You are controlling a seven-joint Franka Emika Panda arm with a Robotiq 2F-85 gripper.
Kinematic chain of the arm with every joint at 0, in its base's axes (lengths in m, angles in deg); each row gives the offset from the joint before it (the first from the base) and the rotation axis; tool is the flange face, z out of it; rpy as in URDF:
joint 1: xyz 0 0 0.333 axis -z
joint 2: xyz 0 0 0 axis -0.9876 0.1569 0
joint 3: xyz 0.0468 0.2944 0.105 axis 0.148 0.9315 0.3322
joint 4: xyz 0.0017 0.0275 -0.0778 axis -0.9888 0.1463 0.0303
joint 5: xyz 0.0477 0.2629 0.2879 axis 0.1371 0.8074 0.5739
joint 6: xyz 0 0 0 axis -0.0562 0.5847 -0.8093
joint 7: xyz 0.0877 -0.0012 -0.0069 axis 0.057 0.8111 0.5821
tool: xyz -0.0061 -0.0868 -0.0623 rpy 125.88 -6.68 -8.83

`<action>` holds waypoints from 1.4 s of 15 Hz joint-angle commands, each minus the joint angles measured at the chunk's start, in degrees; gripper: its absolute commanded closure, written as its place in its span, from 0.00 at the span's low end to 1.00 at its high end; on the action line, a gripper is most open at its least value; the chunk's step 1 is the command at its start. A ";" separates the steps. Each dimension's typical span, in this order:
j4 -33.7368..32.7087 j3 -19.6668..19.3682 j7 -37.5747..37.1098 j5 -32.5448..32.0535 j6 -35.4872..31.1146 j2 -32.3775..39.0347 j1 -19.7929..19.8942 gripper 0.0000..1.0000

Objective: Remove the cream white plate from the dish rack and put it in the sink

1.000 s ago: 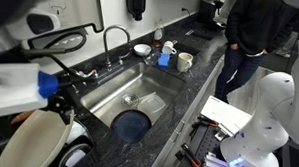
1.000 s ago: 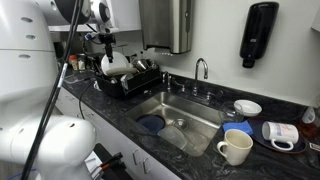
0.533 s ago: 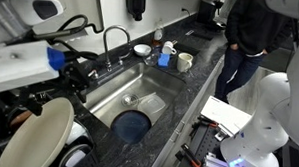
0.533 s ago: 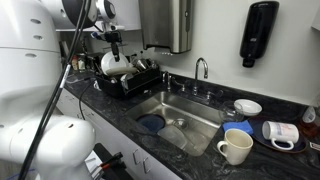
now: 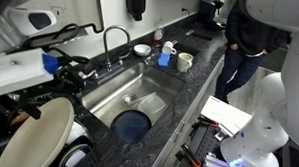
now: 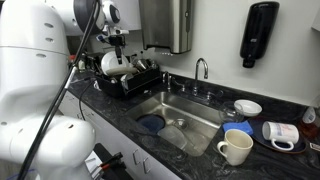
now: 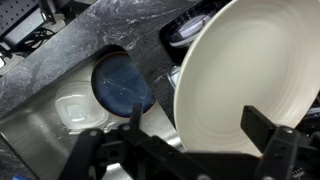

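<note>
Matte and ribbed with rings, the cream white plate leans tilted in the dish rack, at the left end of the counter in an exterior view. The gripper hangs just above its rim with the jaws spread wide, gripping nothing. Right of the rack lies the sink, a dark blue plate on its floor.
</note>
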 commanded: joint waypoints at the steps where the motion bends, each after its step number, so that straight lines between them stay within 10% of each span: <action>1: -0.65 -0.17 -1.16 1.38 2.04 0.85 -0.18 0.00; 11: 5.29 -0.14 -3.28 4.22 -1.33 -0.51 1.01 0.02; 12: 5.97 -0.19 -3.61 4.40 -1.66 -0.75 1.07 0.26; 21: 6.97 -0.25 -6.45 4.81 -1.62 -0.98 1.07 0.83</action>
